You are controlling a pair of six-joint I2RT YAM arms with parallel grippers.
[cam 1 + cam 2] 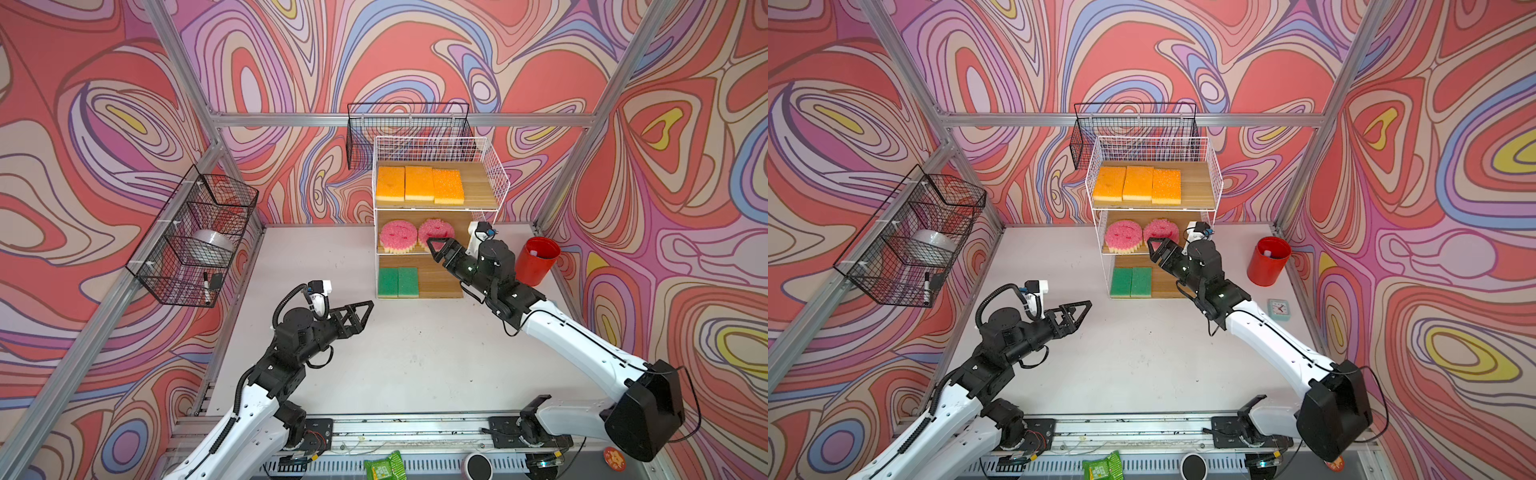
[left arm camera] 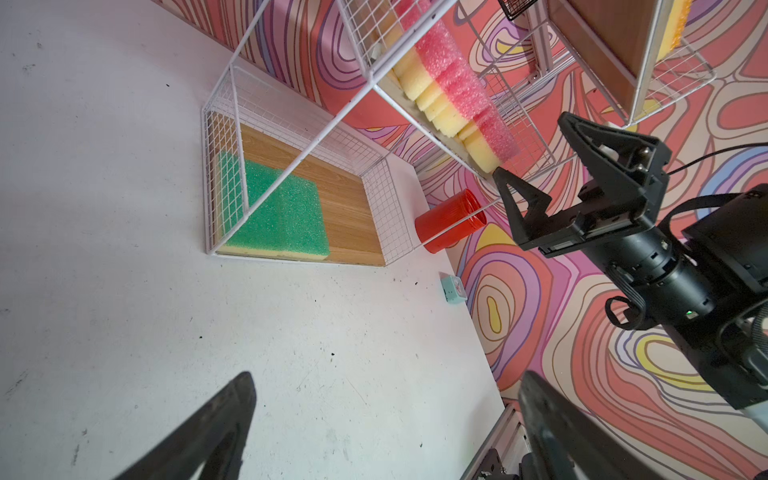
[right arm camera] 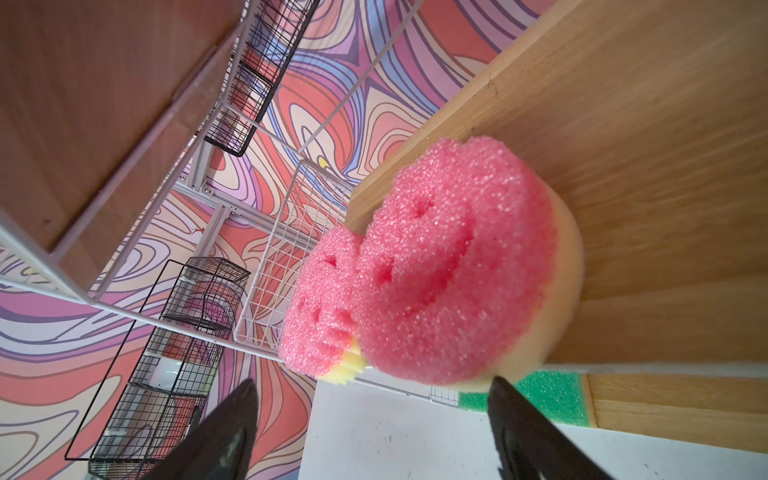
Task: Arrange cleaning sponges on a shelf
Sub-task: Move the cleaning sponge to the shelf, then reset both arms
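Observation:
The white wire shelf (image 1: 494, 174) stands at the back of the table. Three orange sponges (image 1: 419, 183) lie side by side on its top board, two pink smiley sponges (image 1: 398, 237) on the middle board, and two green sponges (image 1: 398, 282) on the bottom board. My right gripper (image 1: 434, 249) is open at the middle board's front edge, just in front of the right-hand pink sponge (image 3: 457, 257), with nothing between its fingers. My left gripper (image 1: 365, 311) hangs open and empty over bare table, left of the shelf's foot.
A red cup (image 1: 537, 261) stands right of the shelf, and a small mint clock (image 1: 1279, 309) lies near the right wall. Black wire baskets hang on the left wall (image 1: 195, 237) and behind the shelf (image 1: 409, 133). A green packet (image 1: 384, 465) lies at the front rail.

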